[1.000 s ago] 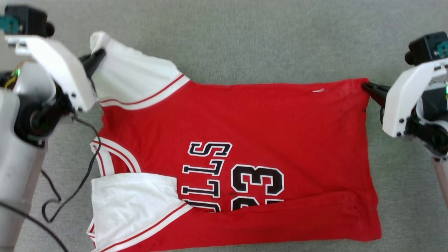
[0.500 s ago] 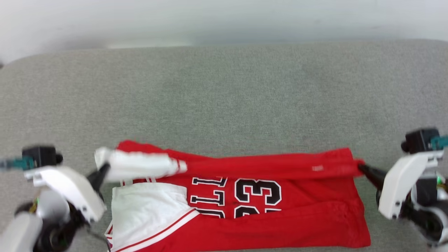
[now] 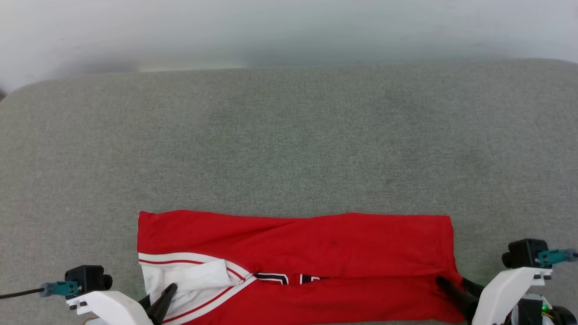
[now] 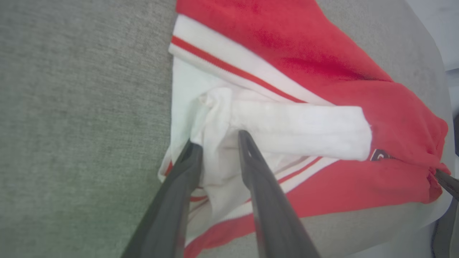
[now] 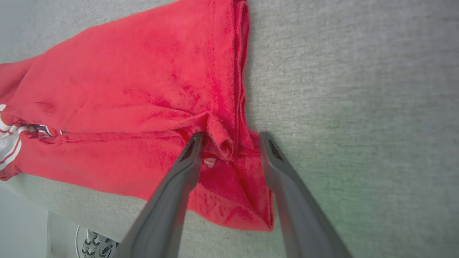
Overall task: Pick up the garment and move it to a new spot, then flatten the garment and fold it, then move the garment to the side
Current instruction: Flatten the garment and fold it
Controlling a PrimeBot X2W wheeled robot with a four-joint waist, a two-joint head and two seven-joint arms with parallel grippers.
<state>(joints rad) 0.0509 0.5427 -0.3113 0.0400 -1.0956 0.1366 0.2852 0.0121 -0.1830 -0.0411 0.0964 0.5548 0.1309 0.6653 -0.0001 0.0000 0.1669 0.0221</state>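
The garment's far edge was folded over to the middle. The left gripper and right gripper had just parted and held nothing. The first fold looked done.

Bright, even light is falling across the grey surface, seemingly from overhead, and it is casting hardly any shadow. Only a thin dark line is showing under the hem of the shirt in the right wrist view. In the head view the pale wall is looking hazy and washed out, while the surface's weave is reading crisp. Both wrist views are looking softer: the red is glowing oversaturated and flattening its folds. The left gripper and right gripper are blurring toward the bottom edge, and a green cast is tinging the grey beside them.
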